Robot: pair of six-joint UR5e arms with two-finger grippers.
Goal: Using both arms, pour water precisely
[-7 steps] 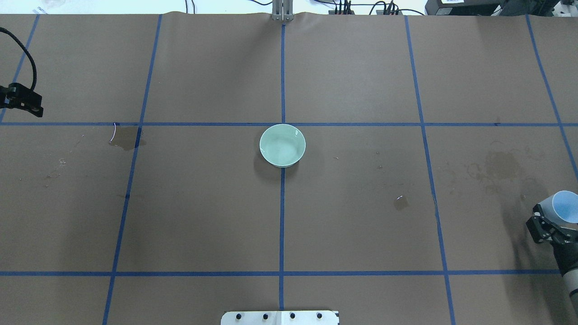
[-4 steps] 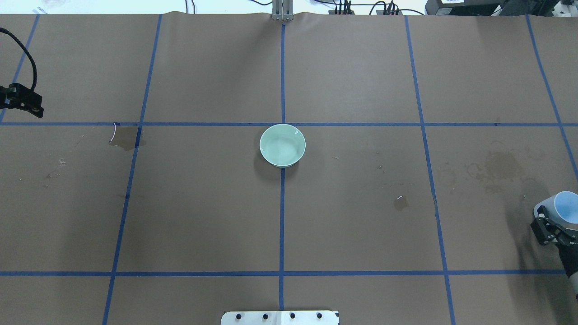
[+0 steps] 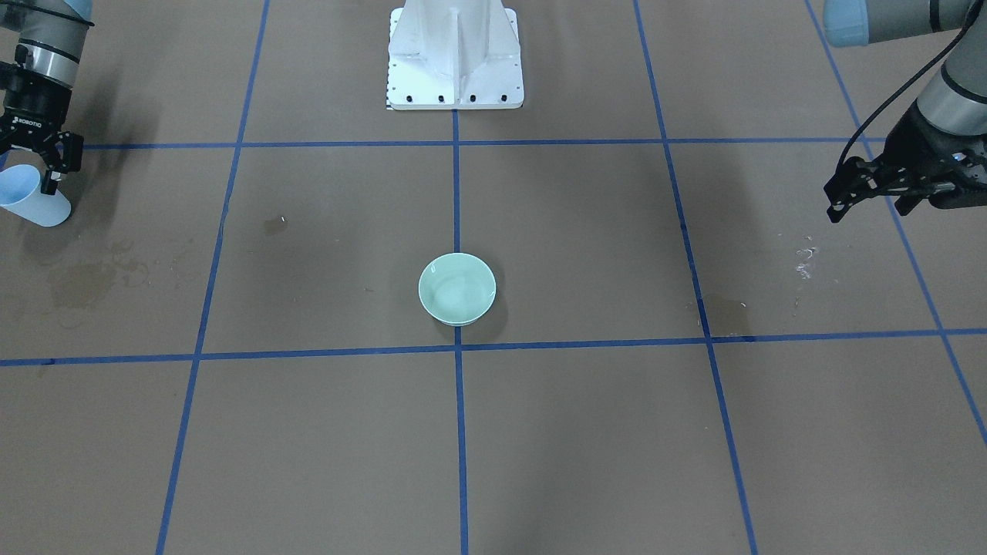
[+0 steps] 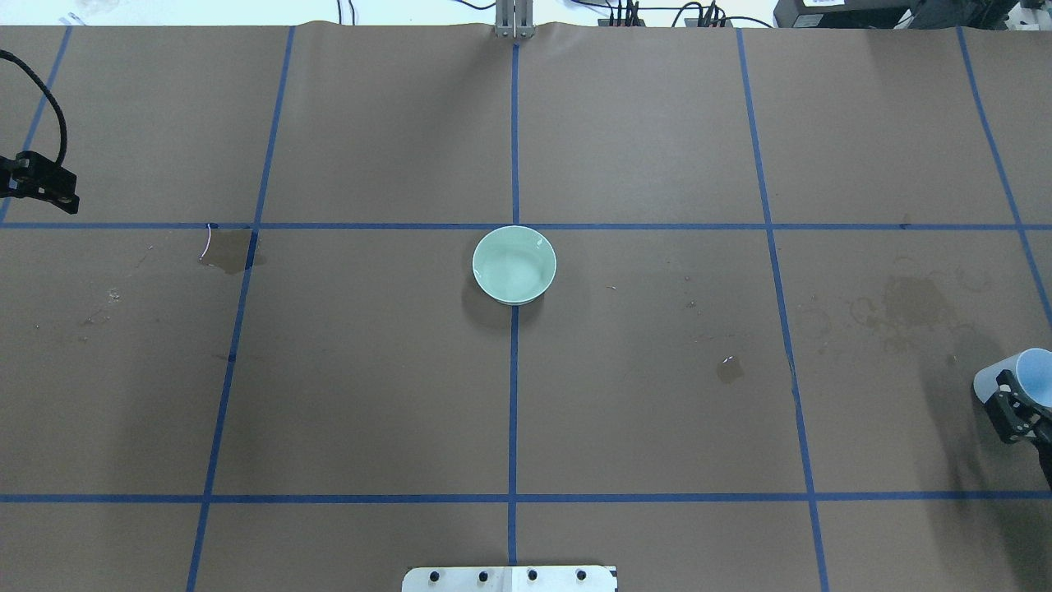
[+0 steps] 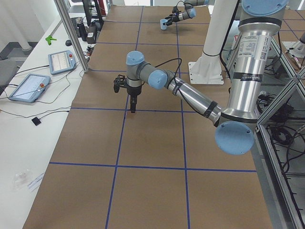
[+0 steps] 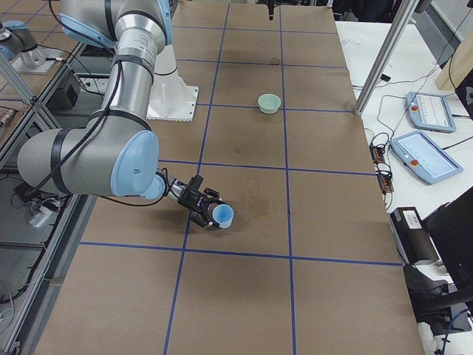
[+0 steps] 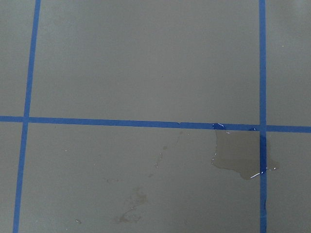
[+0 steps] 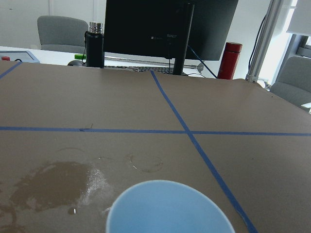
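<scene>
1. Though almost invisible, betrayed by faint glints: water (image 4: pixel 514 271) inside the mint-green bowl (image 4: pixel 481 251), mid-counter (image 4: pixel 370 370).
2. Open beside an upright light-blue cup (image 4: pixel 1034 374) is the right gripper (image 4: pixel 1022 397), at the counter's edge.
3. The left gripper is open; holding nothing.

**Table layout: bowl at centre, grippers at opposite edges**
You see the pale green round ceramic bowl (image 4: pixel 514 265) upright on the brown paper-covered table (image 4: pixel 370 395), on the central blue tape line (image 4: pixel 513 411). The black left gripper (image 4: pixel 41 185) sits at the left edge. At the right edge, the black right gripper (image 4: pixel 1023 396) is open at a light-blue plastic cup (image 4: pixel 1037 374). Dark wet patches (image 4: pixel 230 251) mark the paper.
</scene>
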